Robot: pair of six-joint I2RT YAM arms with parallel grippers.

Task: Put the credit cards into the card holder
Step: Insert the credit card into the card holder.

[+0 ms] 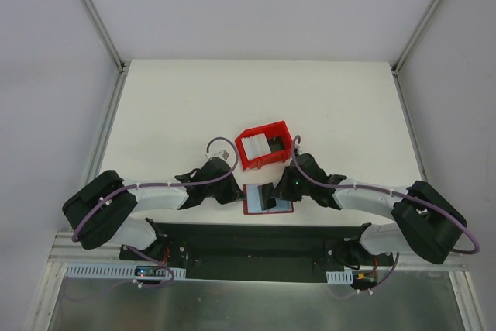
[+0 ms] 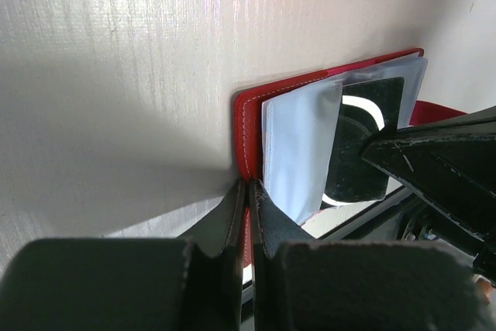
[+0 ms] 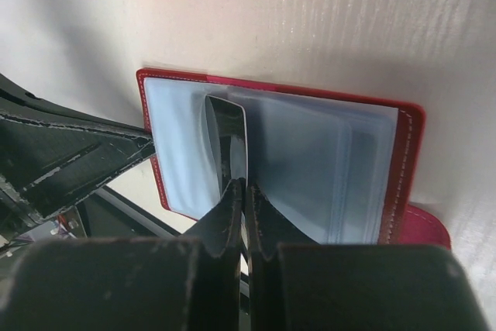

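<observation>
Lying open on the worktop (image 1: 178,114), the holder (image 1: 254,201) sits between the two grippers, pale pockets facing up and red cover underneath. A dark card (image 3: 229,133) is in its pockets, under a clear sleeve in the left wrist view (image 2: 353,176). It lies straight ahead of the right gripper (image 3: 244,187), and its near end meets the fingertips.

The right gripper's jaws are pressed together with no gap showing. Its tips rest at the card's near edge, over the holder's middle fold. I cannot tell whether the card is actually pinched or only touched. The holder's tab (image 3: 426,226) sticks out low on this gripper's right side.

The left gripper (image 2: 248,187) is likewise fully closed. Its tips sit right at the holder's red border (image 2: 246,129), with the pockets fanning out ahead and to its right. A thin red line shows in the slit between its fingers, but I cannot tell if the cover is held. The right gripper (image 2: 372,149) reaches in from the far right of that view, its tip on the dark card.

From above, the left gripper (image 1: 236,190) and right gripper (image 1: 280,190) flank the holder closely. A red bin (image 1: 246,162) stands just beyond both grippers, apart from the holder, with whitish cards (image 1: 254,145) inside it.
</observation>
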